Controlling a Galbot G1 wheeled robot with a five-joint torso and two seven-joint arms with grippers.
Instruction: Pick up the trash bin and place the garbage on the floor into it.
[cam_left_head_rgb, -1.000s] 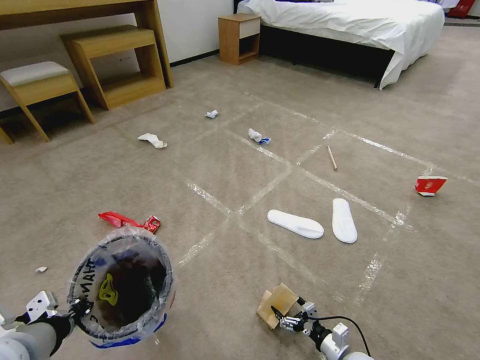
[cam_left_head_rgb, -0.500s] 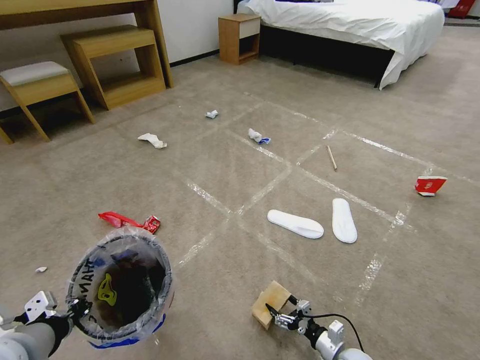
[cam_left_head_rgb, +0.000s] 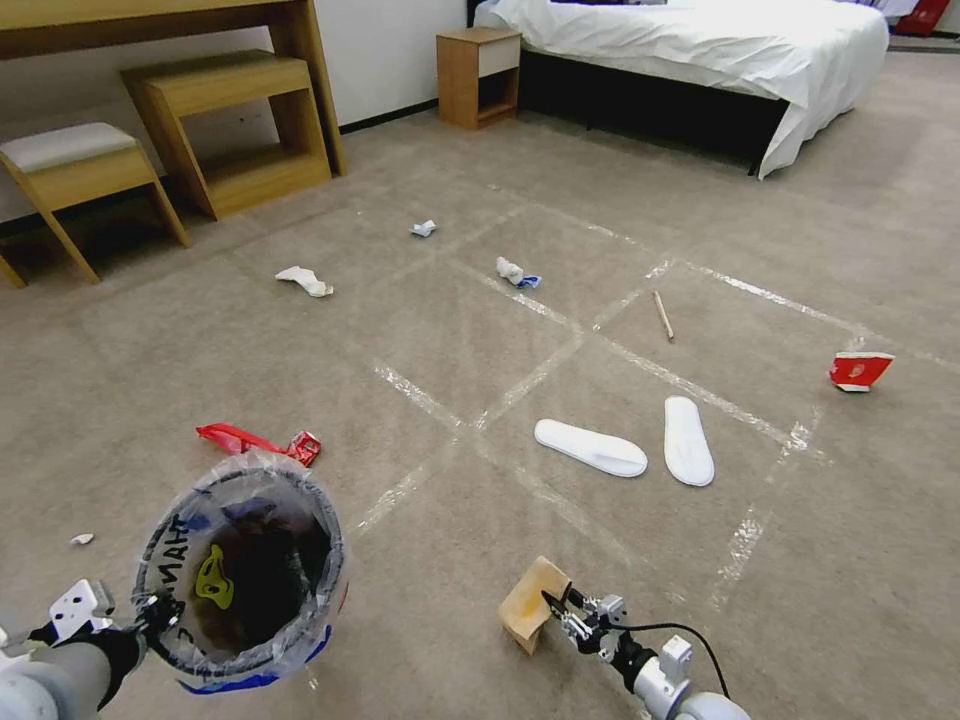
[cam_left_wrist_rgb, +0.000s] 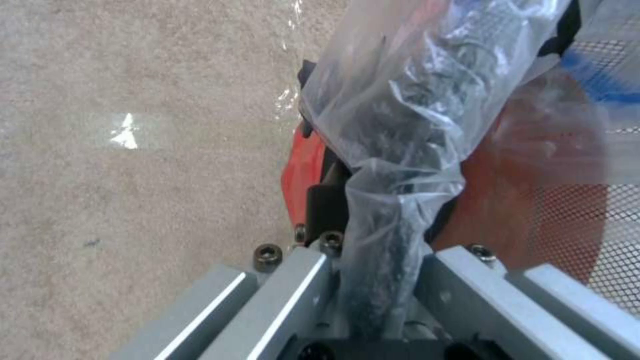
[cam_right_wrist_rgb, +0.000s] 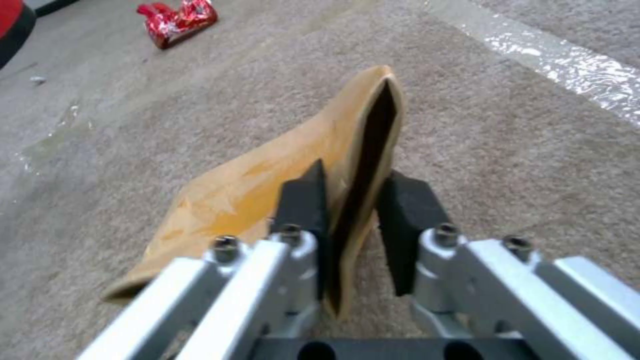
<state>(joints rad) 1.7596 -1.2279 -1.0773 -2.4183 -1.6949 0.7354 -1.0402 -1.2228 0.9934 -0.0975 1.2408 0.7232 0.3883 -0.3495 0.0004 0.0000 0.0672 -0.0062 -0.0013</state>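
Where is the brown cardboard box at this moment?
In the head view the cardboard box is low centre on the carpet, between the right gripper's closing fingers, right of the trash bin and nearer than the two white slippers.

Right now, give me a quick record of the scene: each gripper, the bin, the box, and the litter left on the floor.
left gripper: shut on the bin's rim and bag
bin: held up, low on the robot's left, opening upward
right gripper: fingers astride the box's open end
box: flattened, tilted
slippers: two, side by side on the floor
red wrappers: just beyond the bin
stick: beyond the slippers
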